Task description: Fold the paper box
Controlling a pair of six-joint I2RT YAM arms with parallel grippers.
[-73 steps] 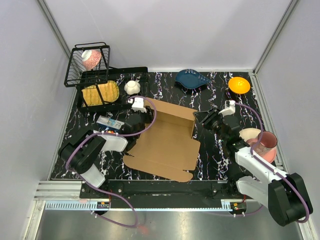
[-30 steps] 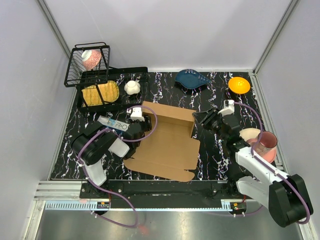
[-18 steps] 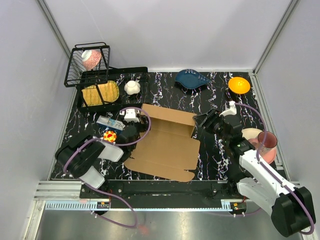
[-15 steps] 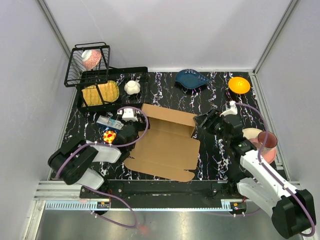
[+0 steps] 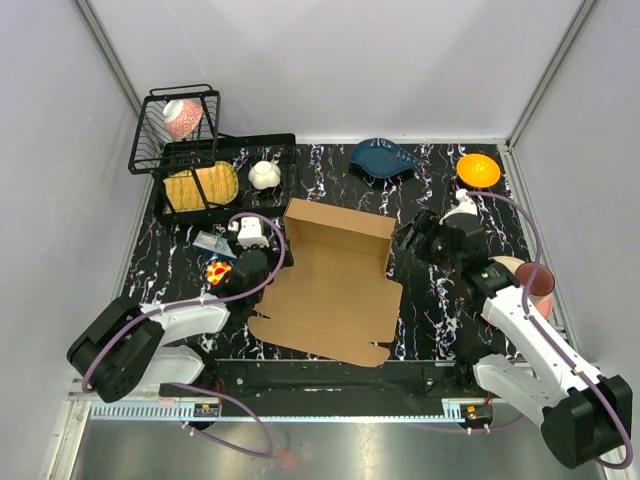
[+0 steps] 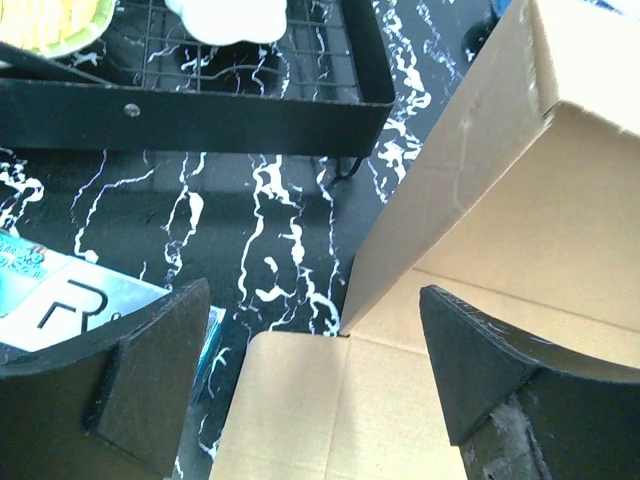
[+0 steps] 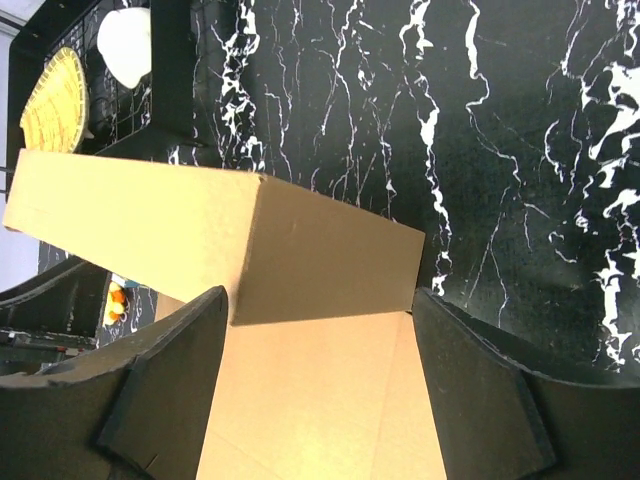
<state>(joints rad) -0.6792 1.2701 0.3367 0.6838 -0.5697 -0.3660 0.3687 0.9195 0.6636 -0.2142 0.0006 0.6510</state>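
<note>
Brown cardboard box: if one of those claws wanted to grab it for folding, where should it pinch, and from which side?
Probably the upright far panel of the plain brown corrugated cardboard box, pinched at its free top edge from above, straddling the sheet. It stands thin and exposed, while the rest lies flat on the black marbled table, leaving no gap underneath.

Marbled table [image 5: 340,190], paper box [image 5: 335,285], rack [image 5: 240,140], blue dish [image 5: 384,158]

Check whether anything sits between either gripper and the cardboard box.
Nothing visible does. The open left gripper straddles the box at its left edge, and the open right gripper is just beyond the right end of its raised back wall.
</note>
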